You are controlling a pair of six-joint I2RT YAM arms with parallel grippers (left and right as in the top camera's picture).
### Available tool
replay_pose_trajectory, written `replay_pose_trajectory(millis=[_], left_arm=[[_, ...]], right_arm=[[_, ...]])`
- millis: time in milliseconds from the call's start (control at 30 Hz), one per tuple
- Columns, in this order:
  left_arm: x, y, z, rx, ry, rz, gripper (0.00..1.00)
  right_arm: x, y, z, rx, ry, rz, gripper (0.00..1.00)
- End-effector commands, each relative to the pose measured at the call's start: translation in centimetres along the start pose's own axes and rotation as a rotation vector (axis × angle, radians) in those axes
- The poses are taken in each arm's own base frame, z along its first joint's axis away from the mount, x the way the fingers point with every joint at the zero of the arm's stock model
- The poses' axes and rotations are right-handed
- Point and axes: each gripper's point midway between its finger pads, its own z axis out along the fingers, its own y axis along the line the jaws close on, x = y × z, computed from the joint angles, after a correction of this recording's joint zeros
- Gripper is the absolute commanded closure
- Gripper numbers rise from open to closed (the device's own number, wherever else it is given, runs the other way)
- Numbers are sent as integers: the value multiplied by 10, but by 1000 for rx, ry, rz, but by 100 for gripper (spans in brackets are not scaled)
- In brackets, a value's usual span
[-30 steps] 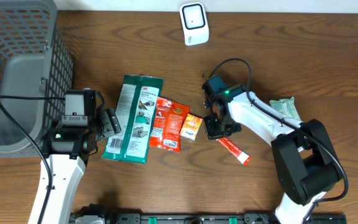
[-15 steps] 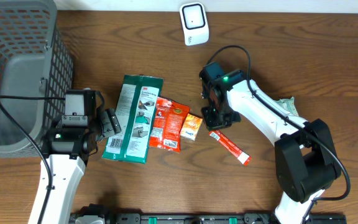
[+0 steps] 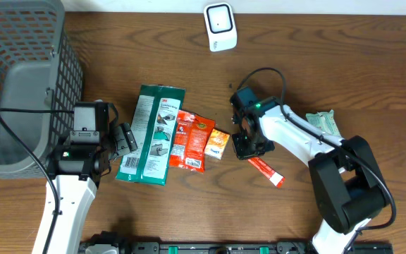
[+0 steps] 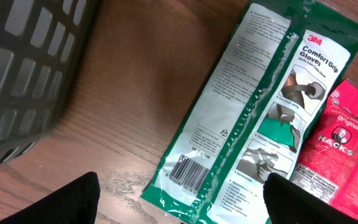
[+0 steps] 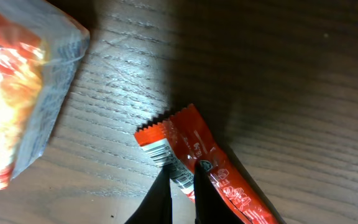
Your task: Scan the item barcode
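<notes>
Well, my left claw (image 3: 126, 138) gapes wide and empty just beside the green 3M glove pack (image 3: 151, 134). Farther right, my right claw (image 5: 182, 190) is nearly closed, just over the barcode end of the red sachet (image 5: 219, 168) lying on the surface (image 3: 330, 63).

One counter (image 3: 344, 63), five packets: one green glove pack (image 3: 150, 134), one red bag (image 3: 180, 137), one small orange pack (image 3: 218, 143), one red stick (image 3: 268, 171), one pale green pouch (image 3: 324, 121). Also one white scanner (image 3: 220, 27), one grey basket (image 3: 20, 42), and two arms, left (image 3: 65, 204) and right (image 3: 294, 137).
</notes>
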Motion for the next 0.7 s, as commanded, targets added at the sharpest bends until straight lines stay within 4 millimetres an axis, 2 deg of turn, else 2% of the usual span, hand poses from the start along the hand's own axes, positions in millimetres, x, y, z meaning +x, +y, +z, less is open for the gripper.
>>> replay_pose_trajectory(millis=[0,167,333,500,667], left_arm=[[-5,-2,-2,8,-9,-6,15],[-5,-2,-2,8,-9,-6,15],[-5,-2,-2,8,-9,-6,15],[-5,-2,-2,8,-9,-6,15],[-5,-2,-2,8,-9,-6,15]], right_arm=[[17,-9,18,29,67,28,91],[-2,-2,1,8,24,-1,91],[-12,3,-30,10,27,-15,86],[-5,0,-28,23,54,-11,86],[1,-7,-13,45,54,-7,87]])
